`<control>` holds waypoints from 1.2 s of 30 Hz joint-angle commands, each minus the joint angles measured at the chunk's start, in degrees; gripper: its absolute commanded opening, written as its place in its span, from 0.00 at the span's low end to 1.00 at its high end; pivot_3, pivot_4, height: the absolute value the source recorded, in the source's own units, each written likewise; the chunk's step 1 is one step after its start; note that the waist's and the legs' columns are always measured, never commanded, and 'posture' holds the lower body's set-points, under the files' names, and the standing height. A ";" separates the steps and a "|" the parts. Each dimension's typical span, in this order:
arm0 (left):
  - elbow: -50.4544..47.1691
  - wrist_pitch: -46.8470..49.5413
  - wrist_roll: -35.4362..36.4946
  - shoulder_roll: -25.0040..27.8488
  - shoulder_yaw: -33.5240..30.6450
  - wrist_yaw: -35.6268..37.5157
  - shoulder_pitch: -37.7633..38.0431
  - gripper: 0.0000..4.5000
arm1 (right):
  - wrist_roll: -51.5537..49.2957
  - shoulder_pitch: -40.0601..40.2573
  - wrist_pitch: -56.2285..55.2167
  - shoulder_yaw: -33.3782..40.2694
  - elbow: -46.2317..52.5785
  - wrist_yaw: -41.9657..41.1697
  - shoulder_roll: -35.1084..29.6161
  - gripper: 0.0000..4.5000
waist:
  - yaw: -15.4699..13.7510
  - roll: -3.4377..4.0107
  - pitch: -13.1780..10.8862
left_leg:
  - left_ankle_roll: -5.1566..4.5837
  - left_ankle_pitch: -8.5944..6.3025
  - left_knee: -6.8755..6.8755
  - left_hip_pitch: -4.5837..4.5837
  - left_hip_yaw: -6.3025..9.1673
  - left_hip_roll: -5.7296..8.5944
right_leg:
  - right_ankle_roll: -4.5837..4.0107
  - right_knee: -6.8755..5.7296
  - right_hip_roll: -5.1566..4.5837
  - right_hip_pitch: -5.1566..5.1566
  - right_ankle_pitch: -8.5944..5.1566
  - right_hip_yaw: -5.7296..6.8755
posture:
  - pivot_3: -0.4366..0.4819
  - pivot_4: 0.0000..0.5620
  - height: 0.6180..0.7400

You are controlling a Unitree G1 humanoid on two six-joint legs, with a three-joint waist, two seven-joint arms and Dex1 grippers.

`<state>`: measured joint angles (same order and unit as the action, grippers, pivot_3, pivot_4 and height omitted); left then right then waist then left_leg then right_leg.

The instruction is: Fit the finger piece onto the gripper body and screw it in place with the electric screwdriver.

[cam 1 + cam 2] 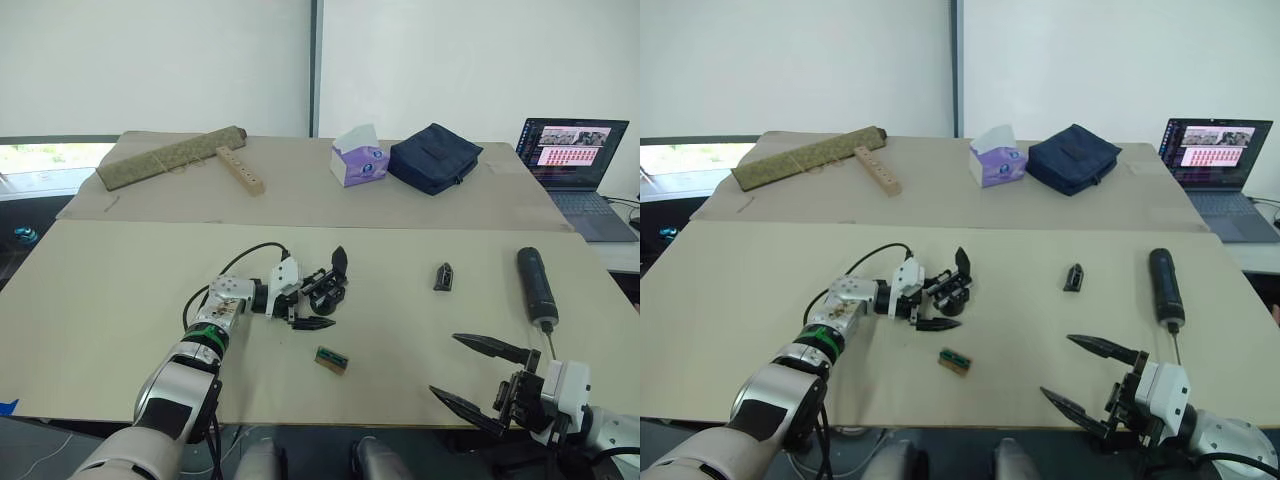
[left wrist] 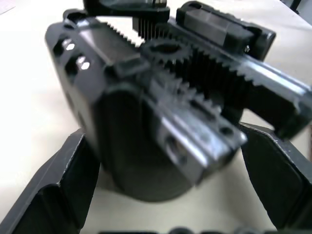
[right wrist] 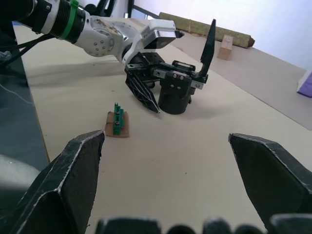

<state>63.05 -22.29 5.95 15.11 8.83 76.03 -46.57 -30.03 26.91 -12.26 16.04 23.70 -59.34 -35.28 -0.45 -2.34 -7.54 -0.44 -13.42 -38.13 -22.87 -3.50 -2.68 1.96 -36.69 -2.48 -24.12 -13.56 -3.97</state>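
— While the left pincer (image 1: 318, 300) reaches across the tabletop (image 1: 120, 290), what does it hold?

— Its two black fingers straddle the gripper body (image 1: 328, 290), one on each side. From the left wrist view there is a sliver of space between the fingers and the block, so it looks spread around the body rather than clamped; I cannot tell if either finger touches it.

— And the right pincer (image 1: 482, 375)?

— Released, fingers wide apart, nothing between them, hovering near the front edge on the right.

— Where is the finger piece (image 1: 443, 277)?

— Lying on the tabletop, between the gripper body and the electric screwdriver (image 1: 536, 285), apart from both.

— The screwdriver?

— Flat on the tabletop, bit pointing toward the right pincer, just beyond it. A small green block (image 1: 332, 360) lies in front of the gripper body.
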 commanded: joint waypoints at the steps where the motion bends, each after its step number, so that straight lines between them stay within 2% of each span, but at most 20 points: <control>1: 0.12 -1.56 0.32 0.40 -2.07 -0.13 -0.69 0.61 | 0.07 0.22 -0.71 1.29 1.94 0.80 0.13 1.00 | 0.14 0.00 0.00 | 0.00 0.00 0.00 0.00 0.01 0.00 | 0.00 0.00 0.01 -0.01 0.00 0.00 | 0.48 0.27 1.00; 2: -0.90 -1.70 1.02 0.42 -2.94 -0.59 -0.14 0.52 | 0.12 0.21 -0.91 1.27 1.73 0.84 0.17 1.00 | 0.20 0.00 0.00 | 0.00 0.00 0.00 0.00 0.01 0.00 | 0.00 -0.01 0.01 -0.01 0.00 0.00 | 0.48 0.27 1.00; 5: -11.74 3.63 4.42 -0.66 -5.88 -6.03 4.73 0.52 | 0.38 -0.13 -1.57 1.09 0.62 0.84 0.47 1.00 | 0.55 0.01 0.00 | 0.00 0.00 0.00 -0.01 0.01 -0.01 | 0.00 -0.02 0.00 -0.02 0.00 0.00 | 0.48 0.27 1.00; 7: -21.22 7.76 3.02 -1.08 -5.27 -11.35 9.12 0.52 | 0.70 -0.32 -1.78 0.51 0.13 0.54 0.69 1.00 | 0.65 0.00 -0.01 | 0.00 0.00 0.00 -0.03 0.03 -0.05 | 0.01 -0.03 0.00 -0.04 0.00 0.01 | 0.48 0.27 1.00; 11: -44.90 24.52 -0.11 -2.22 -2.83 -23.53 19.48 0.52 | 1.05 -1.90 -1.24 -0.78 0.01 0.70 1.16 1.00 | 0.62 0.03 -0.02 | 0.00 0.00 0.00 -0.02 0.04 -0.07 | 0.01 -0.05 -0.01 -0.04 0.00 0.00 | 0.48 0.27 1.00; 14: -54.92 33.31 -1.29 -3.68 -1.21 -29.72 23.63 0.52 | 0.87 -2.52 -0.98 -1.31 -0.25 0.08 1.06 1.00 | 0.42 0.03 -0.02 | 0.00 0.00 0.00 0.00 0.04 -0.06 | 0.01 -0.07 -0.01 -0.03 0.00 -0.01 | 0.48 0.27 1.00; 15: -56.64 32.81 -2.73 -3.82 -0.45 -31.46 24.52 0.52 | 0.86 -2.58 -1.04 -1.47 -0.36 -0.24 0.92 1.00 | 0.35 0.04 -0.02 | 0.00 0.00 0.00 0.00 0.04 -0.06 | 0.01 -0.07 -0.01 -0.03 0.00 0.00 | 0.48 0.27 1.00; 19: -60.25 36.37 -5.42 -3.62 1.38 -36.41 27.22 0.52 | 0.75 -3.47 -0.59 -1.47 -0.71 -0.57 0.70 1.00 | 0.27 0.04 -0.02 | 0.00 0.00 0.00 0.02 0.03 -0.05 | 0.01 -0.07 0.00 -0.03 0.00 -0.01 | 0.48 0.27 1.00; 24: -60.95 37.12 -5.55 -2.67 3.19 -36.71 29.07 0.52 | 0.64 -4.06 -0.39 -1.38 -0.94 -1.02 0.43 1.00 | 0.42 0.05 -0.01 | 0.00 0.00 0.00 0.05 0.04 -0.05 | 0.00 -0.07 0.01 -0.02 -0.01 -0.01 | 0.48 0.27 1.00; 28: -60.78 36.44 -3.84 -1.79 2.11 -36.20 29.89 0.96 | 0.67 -4.16 -0.23 -1.29 -0.59 -0.75 0.46 1.00 | 0.42 0.05 -0.01 | 0.00 0.00 0.00 0.05 0.03 -0.05 | 0.00 -0.06 0.00 -0.01 -0.01 -0.01 | 0.48 0.27 1.00; 29: -60.53 35.68 -3.49 -1.14 1.86 -35.59 29.94 0.99 | 0.69 -4.11 -0.17 -1.26 -0.45 -0.64 0.48 1.00 | 0.41 0.06 -0.01 | 0.00 0.00 0.00 0.05 0.03 -0.05 | -0.01 -0.06 0.00 -0.01 -0.01 -0.01 | 0.48 0.27 1.00; 36: -51.36 29.36 0.42 5.68 0.86 -24.94 25.55 0.99 | 0.68 -4.01 0.11 -1.01 0.14 -0.01 0.40 1.00 | 0.41 0.08 0.00 | 0.00 0.00 0.00 0.08 0.02 -0.06 | -0.03 -0.08 0.00 0.00 -0.01 0.00 | 0.48 0.27 1.00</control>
<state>9.86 9.28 5.11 20.03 10.47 48.54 -19.49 -28.26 23.15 -12.26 14.01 21.99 -59.61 -34.34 -0.04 -2.26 -7.54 -0.44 -13.42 -38.13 -22.78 -3.49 -2.73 1.93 -36.76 -2.48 -24.11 -13.57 -3.98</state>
